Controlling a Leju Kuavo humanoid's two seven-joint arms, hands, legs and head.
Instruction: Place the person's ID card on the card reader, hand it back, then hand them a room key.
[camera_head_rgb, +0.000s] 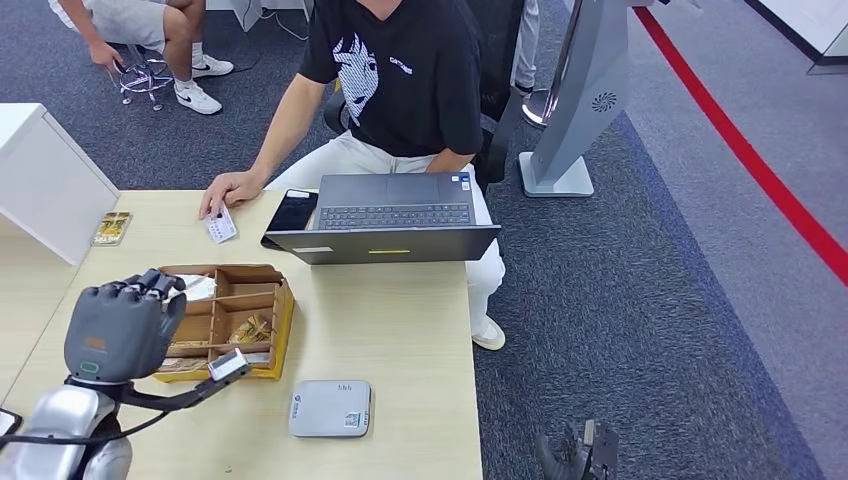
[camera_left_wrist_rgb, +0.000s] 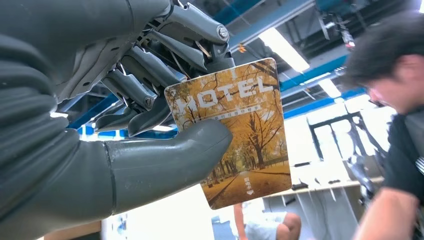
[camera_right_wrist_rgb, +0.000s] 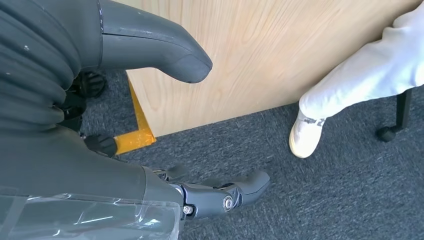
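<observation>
My left hand (camera_head_rgb: 125, 328) is raised over the near-left part of the table, above a wooden box (camera_head_rgb: 250, 300). It pinches a room key card (camera_left_wrist_rgb: 240, 135) between thumb and fingers (camera_left_wrist_rgb: 150, 85); the card reads HOTEL over autumn trees. The person sits across the table with one hand on their white ID card (camera_head_rgb: 221, 226), which lies flat on the table. The grey-white card reader (camera_head_rgb: 330, 408) sits near the front edge, with nothing on it. My right hand (camera_head_rgb: 580, 452) hangs off the table's right side near the floor, its fingers (camera_right_wrist_rgb: 225, 196) apart and holding nothing.
An open laptop (camera_head_rgb: 385, 218) and a black phone (camera_head_rgb: 293, 210) lie at the far side in front of the person. A small card (camera_head_rgb: 112, 228) lies at far left beside a white cabinet (camera_head_rgb: 45, 180). The person's shoe (camera_right_wrist_rgb: 306, 134) is near the table's side panel.
</observation>
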